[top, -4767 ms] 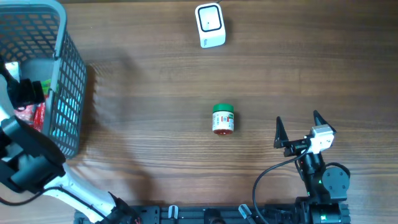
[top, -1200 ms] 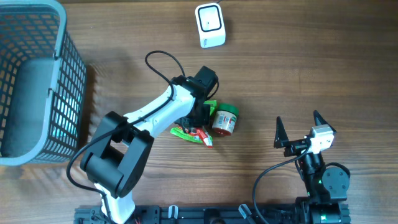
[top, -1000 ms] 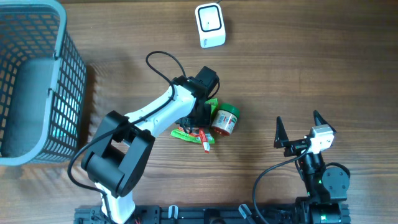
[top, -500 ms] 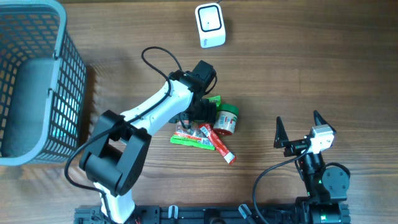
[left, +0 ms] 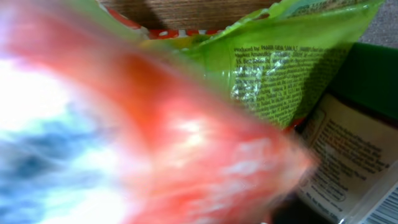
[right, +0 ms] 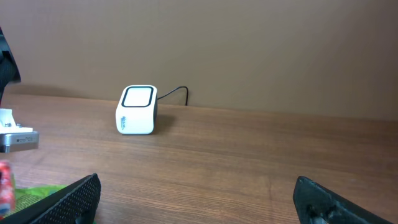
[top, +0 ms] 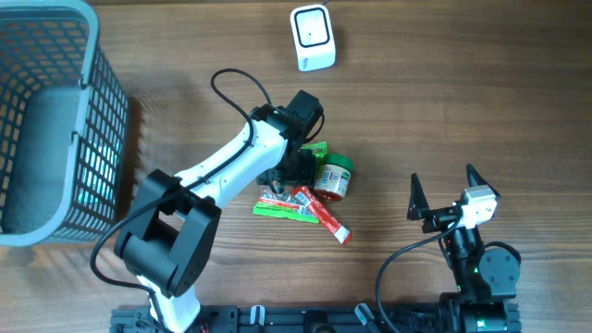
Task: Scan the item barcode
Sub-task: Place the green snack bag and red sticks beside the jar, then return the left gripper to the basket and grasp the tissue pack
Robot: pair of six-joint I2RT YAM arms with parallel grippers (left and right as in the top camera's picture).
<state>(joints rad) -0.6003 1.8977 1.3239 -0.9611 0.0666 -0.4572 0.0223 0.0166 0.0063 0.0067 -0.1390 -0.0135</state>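
several small groceries heaped mid-bench: green-lidded jar, seemingly on its side; flat green-and-red packet beside it, one end near the lid; red stick sachet just in front of it. left claw down among them, hidden beneath its own wrist from overhead. from the wrist view, only a red wrapper blurred right against the lens, with green packet print and the jar label behind. cannot tell the spread of that claw, nor any hold on anything. right claw parked near the front edge of the bench, spread fully wide, gripping nothing. barcode scanner at the far edge, well apart from the heap. wire basket far left.

likely trouble from here:
- closing on two wrappers at once, with everything touching or overlapping.
- nudging the jar into a roll, given the round body and the claw just beside it.
- pinching a slick sachet by one corner and dropping it on the way to the scanner.
- lifting with the barcode turned away from the scanner window, or covered by a finger, hence no read.

safer, probably, to separate one item from the heap before any lift.
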